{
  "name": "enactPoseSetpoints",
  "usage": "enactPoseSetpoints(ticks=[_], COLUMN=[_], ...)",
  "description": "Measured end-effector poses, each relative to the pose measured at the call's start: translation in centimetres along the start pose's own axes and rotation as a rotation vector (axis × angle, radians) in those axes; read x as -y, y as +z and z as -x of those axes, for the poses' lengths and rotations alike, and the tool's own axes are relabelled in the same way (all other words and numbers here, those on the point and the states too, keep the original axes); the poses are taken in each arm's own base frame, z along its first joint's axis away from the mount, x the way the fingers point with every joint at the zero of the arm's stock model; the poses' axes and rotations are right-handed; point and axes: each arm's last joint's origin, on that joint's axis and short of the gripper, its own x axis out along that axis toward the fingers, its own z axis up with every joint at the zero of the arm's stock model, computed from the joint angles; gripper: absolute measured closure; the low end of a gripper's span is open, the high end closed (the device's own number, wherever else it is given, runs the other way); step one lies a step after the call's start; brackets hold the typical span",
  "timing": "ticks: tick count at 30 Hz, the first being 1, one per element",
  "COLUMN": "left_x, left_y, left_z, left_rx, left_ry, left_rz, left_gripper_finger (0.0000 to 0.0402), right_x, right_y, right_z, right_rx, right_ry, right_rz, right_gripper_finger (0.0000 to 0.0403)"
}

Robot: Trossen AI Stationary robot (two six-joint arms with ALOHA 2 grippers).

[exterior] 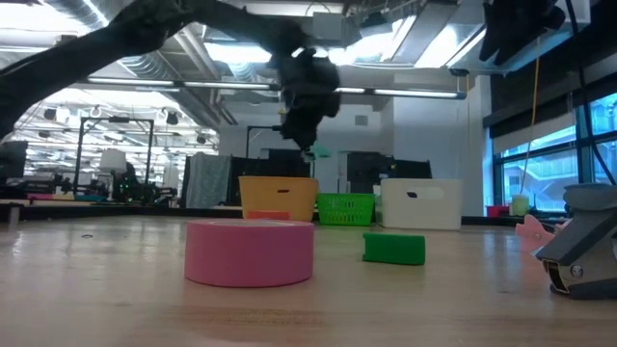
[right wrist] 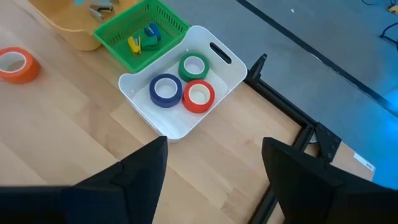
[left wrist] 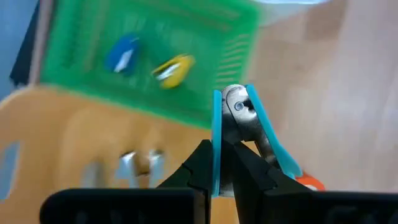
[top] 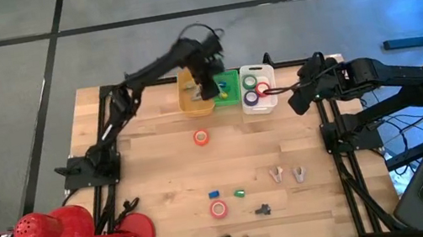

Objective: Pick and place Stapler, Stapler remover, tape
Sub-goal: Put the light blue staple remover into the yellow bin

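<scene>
High view: left tool (top: 208,87) pinches one blue staple remover (left wrist: 249,130); three tape rolls (right wrist: 183,84) binned; right tool (right wrist: 211,180) spread

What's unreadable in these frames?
- High view: small items near the table's front are too small to identify.
- Left wrist view: yellow bin's contents are blurred; the left end effector covers the teal stapler remover's lower end.
- Low view: grey object cut off by the picture's edge.

Bright overhead ceiling lighting, soft shadows; the left wrist view is motion-blurred.
</scene>
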Motion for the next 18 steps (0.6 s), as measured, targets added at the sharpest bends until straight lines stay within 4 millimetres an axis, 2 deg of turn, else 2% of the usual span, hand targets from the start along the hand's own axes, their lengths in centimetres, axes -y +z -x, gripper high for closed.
enactPoseSetpoints(ticks=[3,6,18], left_x=[-3.2,-5.4,-9.0], left_y=[-1.1,-2.4,-3.3], left_z=[0.1,0.0,-2.8], left_rx=[-0.007,-0.046,0.049], left_ry=[0.012,0.015,0.046], left_rz=[0.107,0.154,0.157], left_gripper_finger=[0.0374,0.0374,0.0374], right_x=[0.1,0.1,0.1], right_y=[-0.1,-0.1,-0.1], right_z=[0.0,0.0,0.0], right_rx=[-0.006,-0.007,0.004], right_ry=[-0.005,-0.006,-0.025], right_rz=[0.0,0.001,0.01], right_gripper_finger=[0.014,0.014,0.014])
